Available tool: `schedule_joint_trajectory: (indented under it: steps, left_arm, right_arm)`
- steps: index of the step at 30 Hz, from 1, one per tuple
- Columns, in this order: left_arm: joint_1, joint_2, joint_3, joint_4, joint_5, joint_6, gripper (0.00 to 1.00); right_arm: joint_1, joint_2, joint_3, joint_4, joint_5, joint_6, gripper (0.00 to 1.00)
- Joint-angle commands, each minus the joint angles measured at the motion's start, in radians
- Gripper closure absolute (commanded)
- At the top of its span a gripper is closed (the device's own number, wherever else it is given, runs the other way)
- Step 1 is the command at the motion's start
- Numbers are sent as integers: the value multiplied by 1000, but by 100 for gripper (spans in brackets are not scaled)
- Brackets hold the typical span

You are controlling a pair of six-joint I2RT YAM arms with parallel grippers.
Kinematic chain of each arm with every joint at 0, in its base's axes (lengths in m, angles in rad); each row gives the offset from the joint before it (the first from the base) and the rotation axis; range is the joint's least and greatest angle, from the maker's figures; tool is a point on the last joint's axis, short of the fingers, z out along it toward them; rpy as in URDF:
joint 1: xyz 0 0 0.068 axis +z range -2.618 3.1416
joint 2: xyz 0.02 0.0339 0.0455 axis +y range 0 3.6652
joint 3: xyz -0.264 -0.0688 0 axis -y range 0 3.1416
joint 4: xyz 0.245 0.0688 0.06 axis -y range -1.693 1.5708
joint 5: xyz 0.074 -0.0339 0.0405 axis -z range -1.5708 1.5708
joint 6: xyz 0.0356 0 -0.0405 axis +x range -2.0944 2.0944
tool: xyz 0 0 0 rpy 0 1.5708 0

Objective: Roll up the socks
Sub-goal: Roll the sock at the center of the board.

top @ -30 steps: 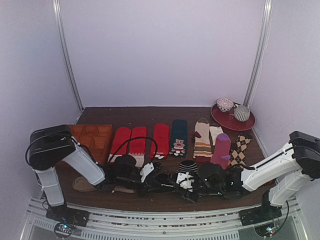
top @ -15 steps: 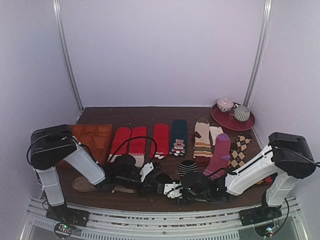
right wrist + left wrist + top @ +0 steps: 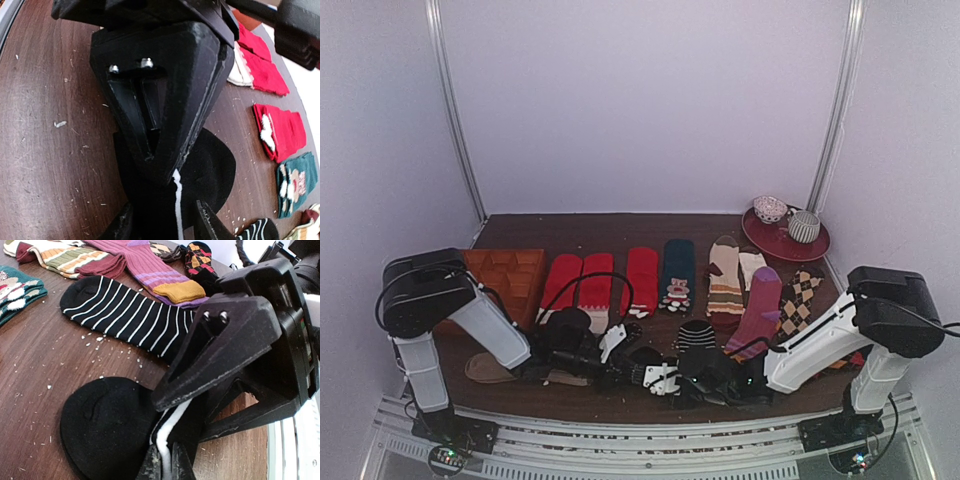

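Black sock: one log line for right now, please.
left gripper shut on black sock cuff | right gripper astride same sock, grip unclear | striped sock lying flat

— Where's the overhead camera?
— High behind the arm bases (image 3: 450, 432), angled down across the whole tabletop (image 3: 620, 228) toward the back wall (image 3: 640, 100).
— And the wrist cameras?
— Low and very close. The left one faces the right end effector (image 3: 175, 415), the right one faces the left end effector (image 3: 162, 177); both share the black sock (image 3: 100, 425).
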Motion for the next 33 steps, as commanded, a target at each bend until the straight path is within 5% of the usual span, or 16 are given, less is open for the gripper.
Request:
schedule_joint_trajectory:
  steps: [1,5,9,11,19,25,33]
  left_arm:
    - [-10,83,-55,-298,3,19,100]
    - [-9,83,-55,-300,6,21,100]
    - [-8,71,-60,-288,-7,22,99]
    - [-6,55,-63,-271,-23,26,87]
    - [-4,-180,-111,-173,-123,147,63]
    - [-21,-398,-161,-122,-170,294,58]
    - [-30,-334,-143,-31,-186,413,55]
  right_arm:
    - [-3,20,2,-27,29,-32,58]
    - [-4,73,60,-117,-29,-4,65]
    - [-11,99,78,-193,-59,71,93]
    - [-24,103,90,-238,-75,128,100]
    - [-110,57,137,-444,-261,341,100]
    - [-196,132,269,-696,-548,456,98]
    - [-308,194,310,-788,-874,535,96]
